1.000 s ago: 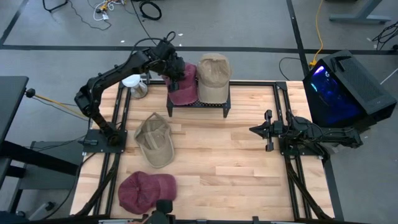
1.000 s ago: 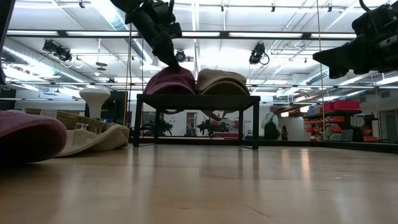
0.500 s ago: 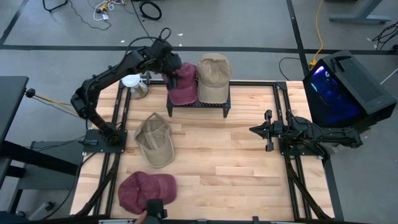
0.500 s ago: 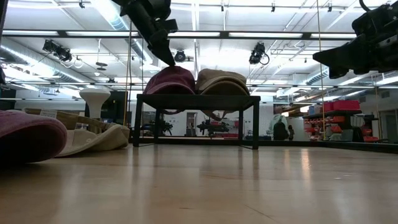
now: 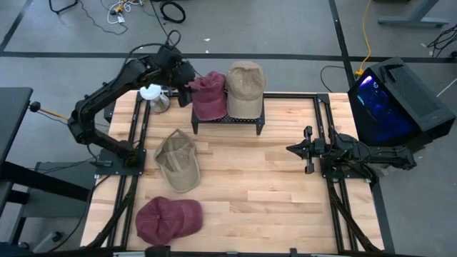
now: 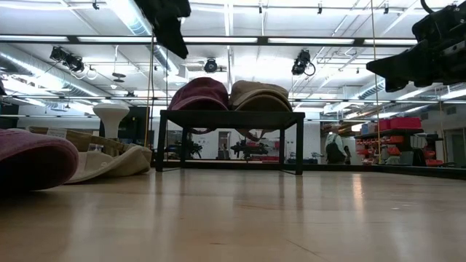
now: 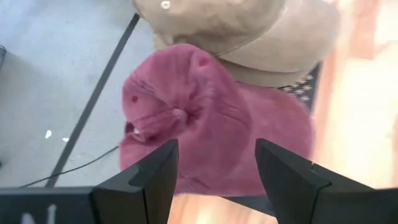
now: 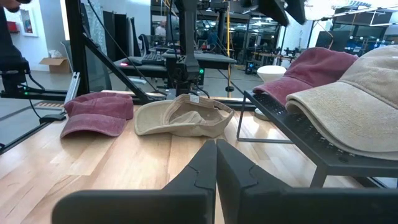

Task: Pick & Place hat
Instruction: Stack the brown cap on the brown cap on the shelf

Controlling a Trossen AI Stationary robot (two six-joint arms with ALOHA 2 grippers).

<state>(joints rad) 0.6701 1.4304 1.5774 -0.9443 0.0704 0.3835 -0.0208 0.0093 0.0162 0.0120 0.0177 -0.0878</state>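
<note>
A maroon hat (image 5: 209, 96) and a tan hat (image 5: 245, 87) lie side by side on a black rack (image 5: 227, 120) at the table's far edge. Another tan hat (image 5: 177, 161) lies upside down on the table's left half, and a second maroon hat (image 5: 168, 218) lies at the near edge. My left gripper (image 5: 186, 79) hangs open above and to the left of the rack's maroon hat (image 7: 211, 118), clear of it. My right gripper (image 5: 308, 150) waits shut over the table's right side.
A white mushroom-shaped object (image 5: 151, 93) and a small jar (image 5: 161, 104) stand at the far left corner, under my left arm. A blue-lit computer case (image 5: 389, 100) sits off the right edge. Bare wood (image 5: 257, 178) spreads across the table's middle and right.
My left gripper has come off the top of the rack's maroon hat, rising and drawing back toward the table's left edge. The maroon hat stays on the rack beside the tan one.
</note>
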